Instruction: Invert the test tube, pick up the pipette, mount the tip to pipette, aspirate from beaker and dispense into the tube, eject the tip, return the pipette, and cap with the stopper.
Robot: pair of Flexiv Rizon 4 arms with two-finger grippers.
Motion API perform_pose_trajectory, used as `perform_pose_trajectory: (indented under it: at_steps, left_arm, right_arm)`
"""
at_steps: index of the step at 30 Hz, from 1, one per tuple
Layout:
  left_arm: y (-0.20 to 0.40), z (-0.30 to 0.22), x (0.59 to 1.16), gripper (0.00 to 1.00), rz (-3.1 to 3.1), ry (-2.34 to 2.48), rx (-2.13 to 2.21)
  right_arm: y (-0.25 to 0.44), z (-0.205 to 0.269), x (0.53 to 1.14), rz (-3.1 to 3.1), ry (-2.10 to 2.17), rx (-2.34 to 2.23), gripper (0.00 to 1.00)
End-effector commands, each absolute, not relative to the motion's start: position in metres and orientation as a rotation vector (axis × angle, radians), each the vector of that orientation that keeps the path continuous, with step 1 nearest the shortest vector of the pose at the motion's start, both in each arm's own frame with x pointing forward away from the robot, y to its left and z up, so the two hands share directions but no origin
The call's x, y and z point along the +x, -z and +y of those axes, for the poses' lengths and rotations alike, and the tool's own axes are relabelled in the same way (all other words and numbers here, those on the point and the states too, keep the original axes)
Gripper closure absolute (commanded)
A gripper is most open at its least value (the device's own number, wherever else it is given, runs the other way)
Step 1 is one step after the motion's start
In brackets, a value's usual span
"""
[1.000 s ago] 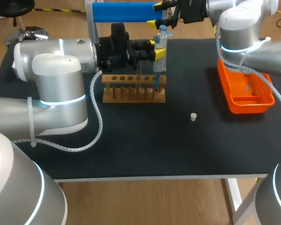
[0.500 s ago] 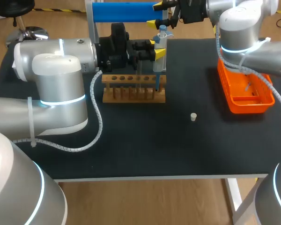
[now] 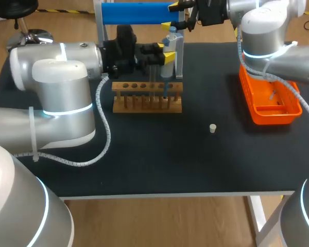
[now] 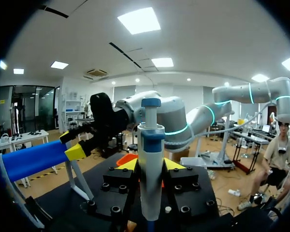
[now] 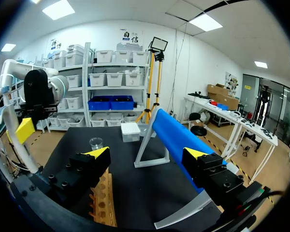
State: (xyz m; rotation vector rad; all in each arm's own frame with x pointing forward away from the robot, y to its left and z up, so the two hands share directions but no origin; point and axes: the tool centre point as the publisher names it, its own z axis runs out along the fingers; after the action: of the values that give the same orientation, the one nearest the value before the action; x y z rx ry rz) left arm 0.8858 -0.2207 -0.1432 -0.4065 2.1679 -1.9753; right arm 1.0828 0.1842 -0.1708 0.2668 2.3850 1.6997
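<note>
My left gripper (image 3: pixel 166 51) is shut on a white pipette (image 3: pixel 168 47) with a blue top, held upright above the wooden tube rack (image 3: pixel 147 103). The pipette's lower end hangs just over the rack's right half. In the left wrist view the pipette (image 4: pixel 151 159) stands between the yellow fingertips of my left gripper (image 4: pixel 150 166). My right gripper (image 3: pixel 181 14) hangs open at the back by the right end of the blue bar (image 3: pixel 136 13). The right wrist view shows the right gripper (image 5: pixel 147 154) with nothing held, and a small beaker (image 5: pixel 95 143) and white tip box (image 5: pixel 130 131) ahead. A small pale stopper (image 3: pixel 212 128) lies on the mat.
An orange tray (image 3: pixel 257 110) sits at the table's right side under my right arm. The blue bar's grey stand (image 3: pixel 100 25) rises behind the rack. The left arm's cable (image 3: pixel 105 134) loops over the mat left of the rack.
My left gripper has carried the pipette a little to the left along the rack. The right arm has stayed where it was.
</note>
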Motion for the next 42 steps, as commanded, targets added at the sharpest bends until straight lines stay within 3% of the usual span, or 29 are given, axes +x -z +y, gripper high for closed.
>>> perform_pose_trajectory:
  at_steps: [1, 18, 42]
  left_arm:
    - [0.140, -0.195, 0.881, 1.00, 2.149, 1.939, -0.452]
    - [0.141, -0.105, 0.928, 1.00, 2.101, 1.732, -0.655]
    - [0.142, -0.068, 1.023, 1.00, 2.020, 1.562, -0.840]
  right_arm:
    - [0.170, 0.184, 1.082, 2.385, -1.698, 0.267, 0.00]
    - [0.170, 0.184, 1.082, 2.385, -1.698, 0.267, 0.00]
    - [0.170, 0.184, 1.082, 2.385, -1.698, 0.267, 0.00]
